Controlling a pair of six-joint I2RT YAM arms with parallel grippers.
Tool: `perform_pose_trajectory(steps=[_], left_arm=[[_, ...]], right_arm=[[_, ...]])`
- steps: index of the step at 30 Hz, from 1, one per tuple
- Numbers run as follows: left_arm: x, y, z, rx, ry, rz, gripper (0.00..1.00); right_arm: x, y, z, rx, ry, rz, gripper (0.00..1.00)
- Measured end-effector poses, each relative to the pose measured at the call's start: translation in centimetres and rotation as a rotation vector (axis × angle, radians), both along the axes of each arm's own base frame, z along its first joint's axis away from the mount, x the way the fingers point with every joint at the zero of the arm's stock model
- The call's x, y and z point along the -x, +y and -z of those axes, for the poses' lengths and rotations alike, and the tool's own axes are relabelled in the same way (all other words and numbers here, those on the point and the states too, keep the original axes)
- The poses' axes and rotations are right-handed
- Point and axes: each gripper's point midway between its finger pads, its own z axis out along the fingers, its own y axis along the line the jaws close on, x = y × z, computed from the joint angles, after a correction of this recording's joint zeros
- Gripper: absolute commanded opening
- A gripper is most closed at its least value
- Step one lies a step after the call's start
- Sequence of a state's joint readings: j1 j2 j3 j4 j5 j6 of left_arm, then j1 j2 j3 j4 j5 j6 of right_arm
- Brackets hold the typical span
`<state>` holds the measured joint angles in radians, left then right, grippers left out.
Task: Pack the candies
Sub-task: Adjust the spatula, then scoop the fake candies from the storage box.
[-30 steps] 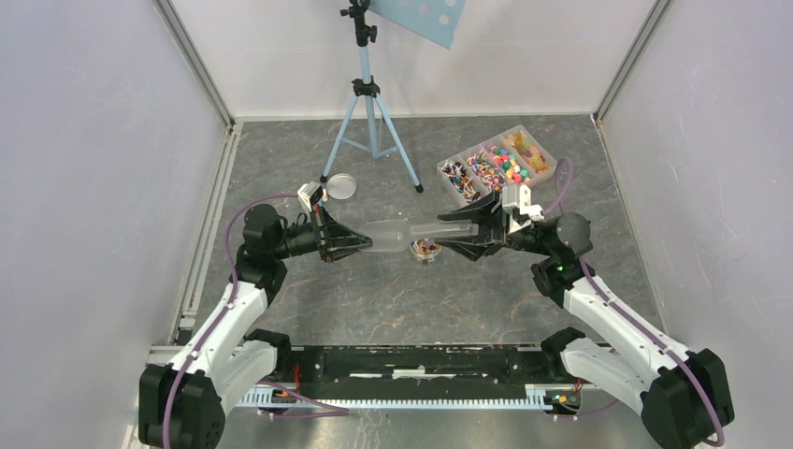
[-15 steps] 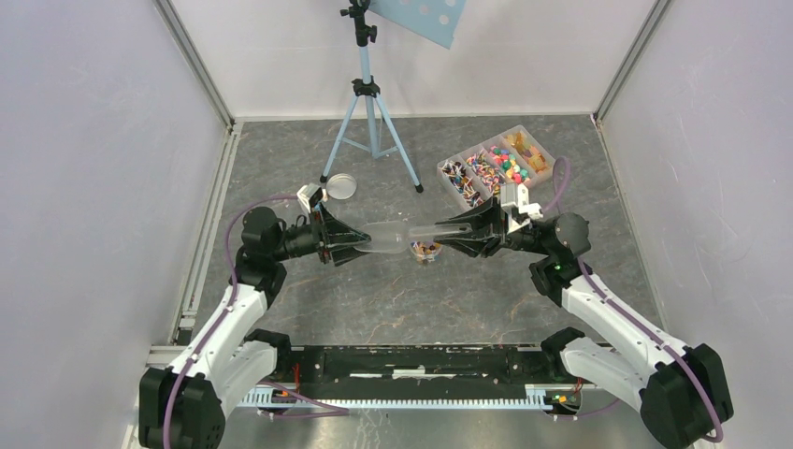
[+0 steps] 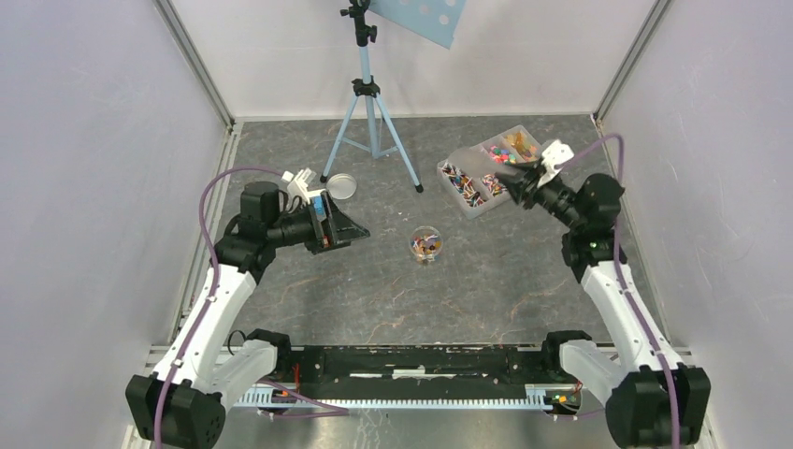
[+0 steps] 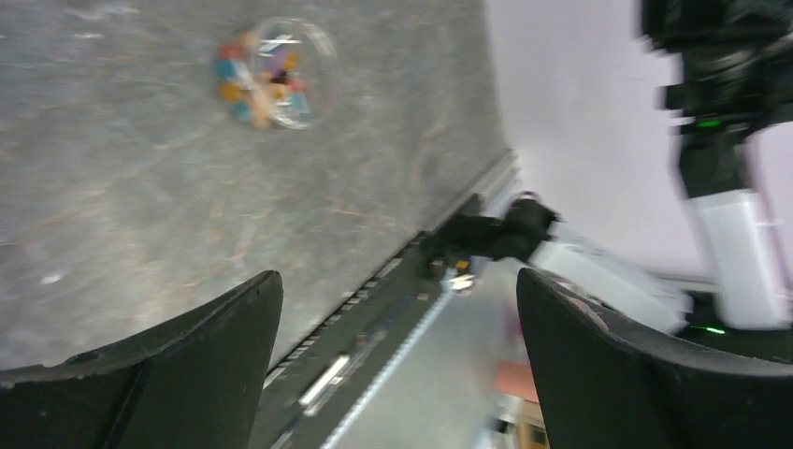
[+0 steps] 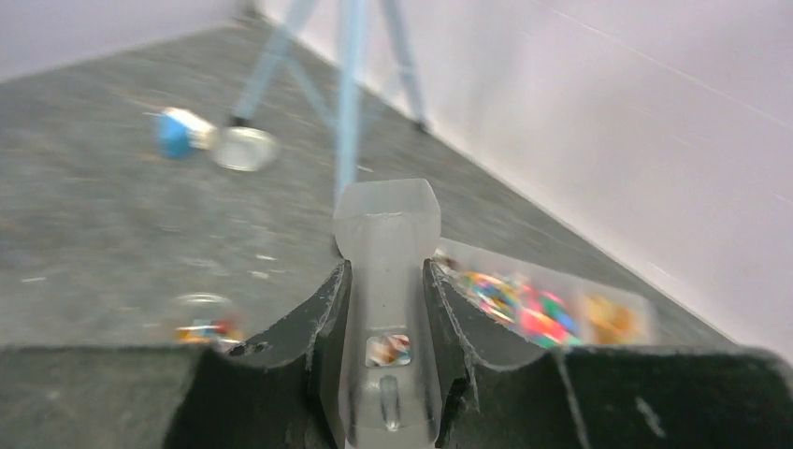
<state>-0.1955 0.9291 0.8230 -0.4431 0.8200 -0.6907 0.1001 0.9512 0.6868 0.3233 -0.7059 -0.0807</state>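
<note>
The right claw [image 3: 506,177] is gripping a translucent scoop [image 5: 386,220] between its two fingers, and in the top view it is hanging over the divided tray [image 3: 479,211] at the far right of the table [image 3: 374,299]. Some of the tray's candies are showing through a hole in the scoop's handle, low between the fingers (the wrist picture is blurred, so I cannot tell more about them).

Most of the candies [image 3: 475,180] are lying in the compartments of this tray, sorted in colourful groups. More candies are sitting inside a small clear jar [image 3: 425,245], which is standing upright in the middle of the table, between the two arms and apart from both.

The left claw [image 3: 358,232] is standing wide open. Its wrist camera is looking through the gap at the table and at the jar further away. This claw is hovering to the left of the jar, not touching it.

A round lid [image 3: 339,186] is lying flat near one foot of the light blue tripod [image 3: 370,122], behind the left arm.
</note>
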Motion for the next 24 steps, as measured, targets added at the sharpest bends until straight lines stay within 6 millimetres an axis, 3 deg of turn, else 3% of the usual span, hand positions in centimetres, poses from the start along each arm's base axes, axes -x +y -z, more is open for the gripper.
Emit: perform_pose_trajectory(steps=[5, 12, 18, 24], left_arm=[[-0.4, 2.2, 3.7, -0.204, -0.047, -0.036, 1.00], [0.2, 3.0, 8.0, -0.281, -0.025, -0.023, 1.00], [0.3, 3.1, 8.4, -0.286, -0.043, -0.022, 1.00], [0.2, 3.4, 8.4, -0.297, -0.065, -0.042, 1.00]], right_arm=[[-5.0, -7.1, 1.0, 0.135, 0.048, 0.298, 0.00], [-9.5, -13.4, 3.9, 0.362, 0.219, 0.539, 0.00], [-11.8, -16.4, 6.1, 0.505, 0.334, 0.614, 0.00], [-13.9, -17.8, 9.8, 0.616, 0.458, 0.593, 0.00]])
